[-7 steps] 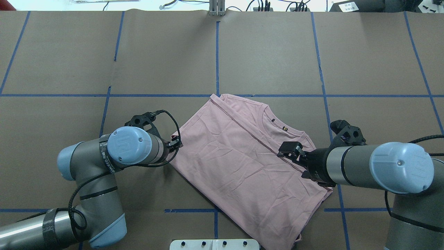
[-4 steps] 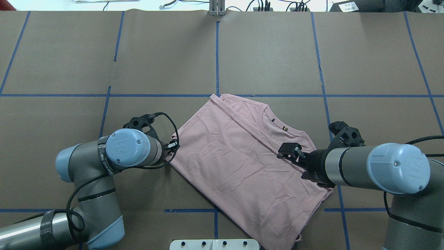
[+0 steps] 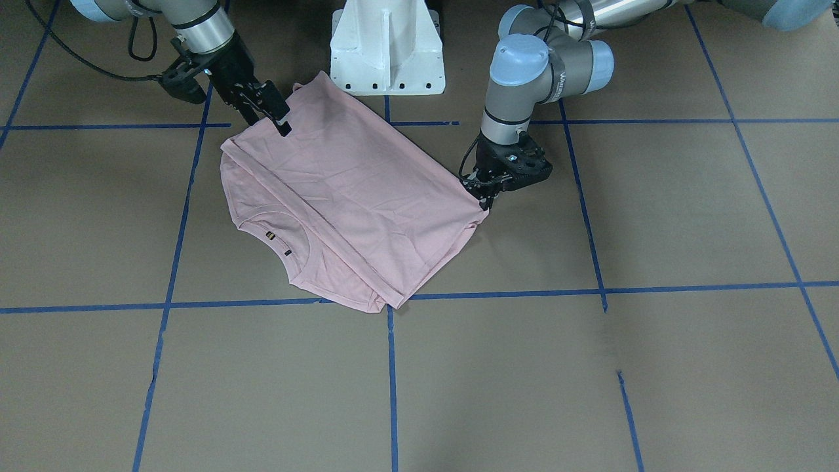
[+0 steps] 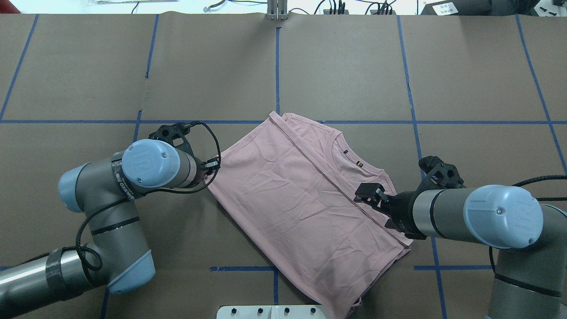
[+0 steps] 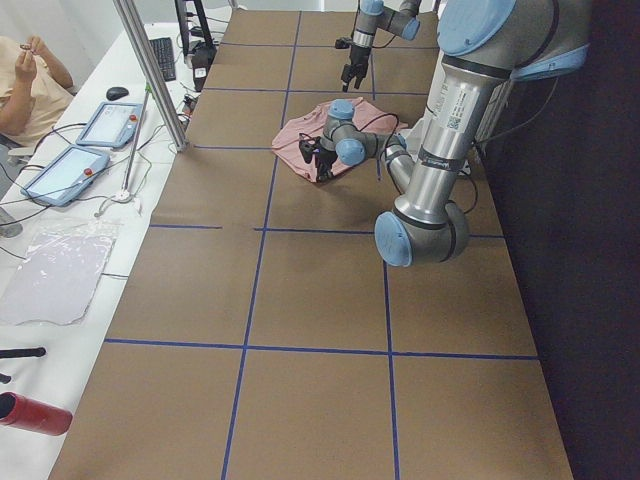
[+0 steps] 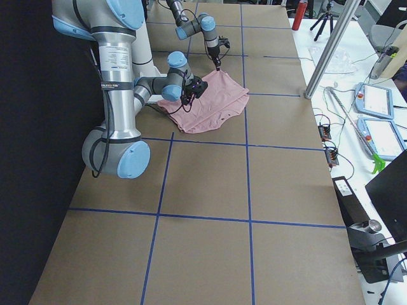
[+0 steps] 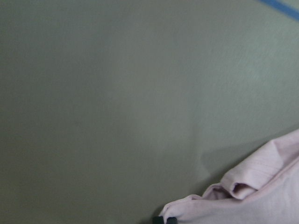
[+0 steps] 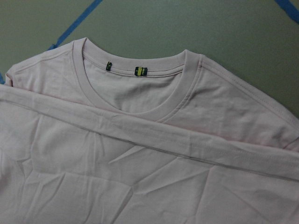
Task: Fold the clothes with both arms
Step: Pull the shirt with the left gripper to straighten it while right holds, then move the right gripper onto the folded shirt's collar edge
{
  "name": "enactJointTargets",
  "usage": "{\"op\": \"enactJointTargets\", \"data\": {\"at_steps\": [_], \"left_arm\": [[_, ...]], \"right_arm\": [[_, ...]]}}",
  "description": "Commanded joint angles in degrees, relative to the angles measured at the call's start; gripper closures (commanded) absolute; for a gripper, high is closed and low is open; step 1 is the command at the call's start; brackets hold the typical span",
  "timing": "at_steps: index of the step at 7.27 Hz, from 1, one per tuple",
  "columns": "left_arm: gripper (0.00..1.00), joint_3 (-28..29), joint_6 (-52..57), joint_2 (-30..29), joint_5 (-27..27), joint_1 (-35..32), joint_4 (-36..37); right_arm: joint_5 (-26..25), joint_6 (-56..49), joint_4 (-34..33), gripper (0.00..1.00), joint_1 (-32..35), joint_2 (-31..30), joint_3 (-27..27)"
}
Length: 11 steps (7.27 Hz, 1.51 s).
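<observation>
Left gripper is closed on the bunched side edge of the pale pink T-shirt. Right gripper hangs over the shirt near its neck, jaws apart, holding nothing. The brown bench, gridded with blue tape, carries the shirt, which lies folded and slanted at the bench's middle. Inside the ribbed neck sits a small dark-and-yellow label.

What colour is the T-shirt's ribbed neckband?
The neckband is pale pink, like the T-shirt; right wrist-mounted view shows it best.
</observation>
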Motion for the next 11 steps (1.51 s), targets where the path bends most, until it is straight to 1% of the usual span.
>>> {"op": "enactJointTargets", "data": {"at_steps": [1,2,3,4,5,6,7,8,9,10,11], "left_arm": [[1.0,5.35,6.64,-4.82,-0.07,-8.32,-4.1],[1.0,17.23,6.48,-11.9,-0.07,-11.06,-10.83],[1.0,27.88,6.65,-18.06,0.01,-13.35,-14.99],[1.0,37.29,7.87,-22.56,0.1,-15.2,-20.08],[1.0,44.35,8.41,-24.78,0.19,-17.04,-25.35],[0.65,44.94,9.98,-24.71,0.19,-17.41,-26.79],[0.42,42.68,9.65,-24.1,-0.07,-17.42,-26.63],[0.41,34.05,9.64,-18.96,-0.51,-17.42,-25.93],[0.41,25.0,9.64,-12.65,-0.6,-17.33,-24.36],[0.41,22.56,9.64,-11.54,-0.6,-17.24,-22.26],[0.41,22.1,9.56,-11.53,-0.6,-16.98,-21.37]], "right_arm": [[0.01,-0.03,0.09,0.0,0.01,0.01,0.05],[-0.08,-0.12,0.0,0.0,-0.08,-0.16,0.05],[0.01,-0.12,0.0,0.0,0.01,-0.17,0.05],[0.01,-0.12,0.09,0.0,-0.16,0.01,0.05],[0.01,-0.03,0.09,0.0,-0.25,1.05,-0.13],[0.01,-0.03,0.0,0.0,-0.86,2.98,-1.35],[-0.17,0.06,-0.17,0.0,-1.39,6.57,-4.58],[-1.39,0.32,-1.13,0.0,-1.92,11.82,-9.48],[-4.27,0.76,-6.28,0.0,-3.32,17.71,-13.19],[-5.52,1.37,-9.9,0.0,-4.11,22.55,-16.97],[-5.79,4.68,-9.76,0.05,-4.21,26.51,-22.49]]}}
